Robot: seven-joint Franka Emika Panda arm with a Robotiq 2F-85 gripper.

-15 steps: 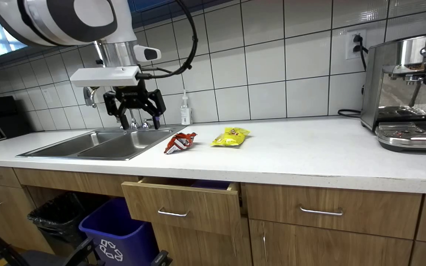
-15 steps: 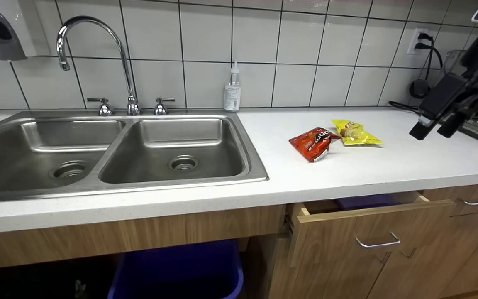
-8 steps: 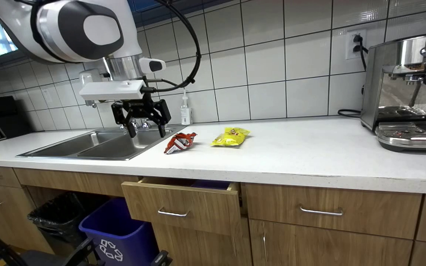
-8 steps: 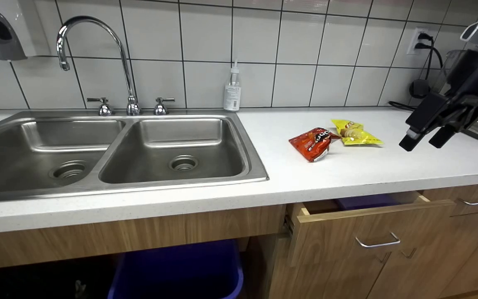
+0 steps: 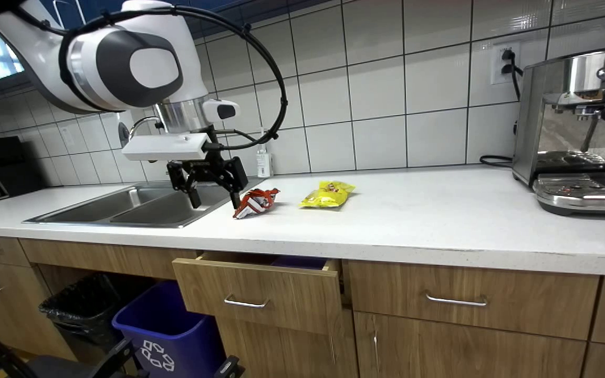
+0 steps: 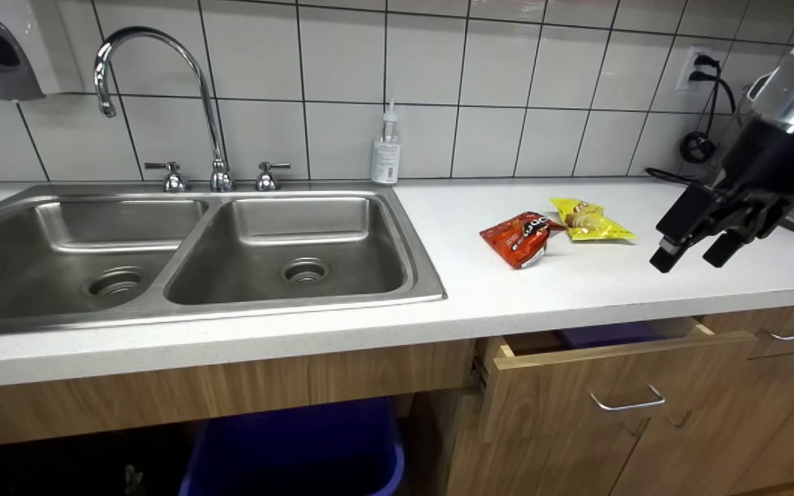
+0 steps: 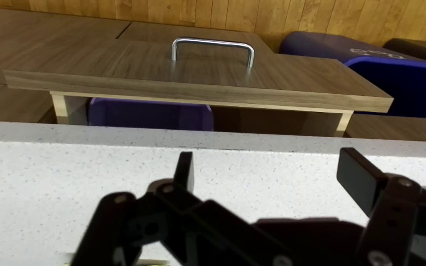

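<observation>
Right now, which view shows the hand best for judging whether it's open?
The wrist view: the hand is close up there, its fingers wide apart with nothing held between. Both exterior views show the hand open too, only smaller.

The white countertop (image 5: 413, 220) bears a red bag (image 6: 517, 238), a yellow bag (image 5: 329, 195) and an espresso machine (image 5: 586, 136).

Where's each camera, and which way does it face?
An exterior view: before the counter, facing the tiled wall; arm and gripper at left.
An exterior view: before the sink, facing that wall; arm and gripper at right.
Wrist view: on the arm, facing down toward the open drawer; fingers show.
Both exterior views share the yellow bag.
</observation>
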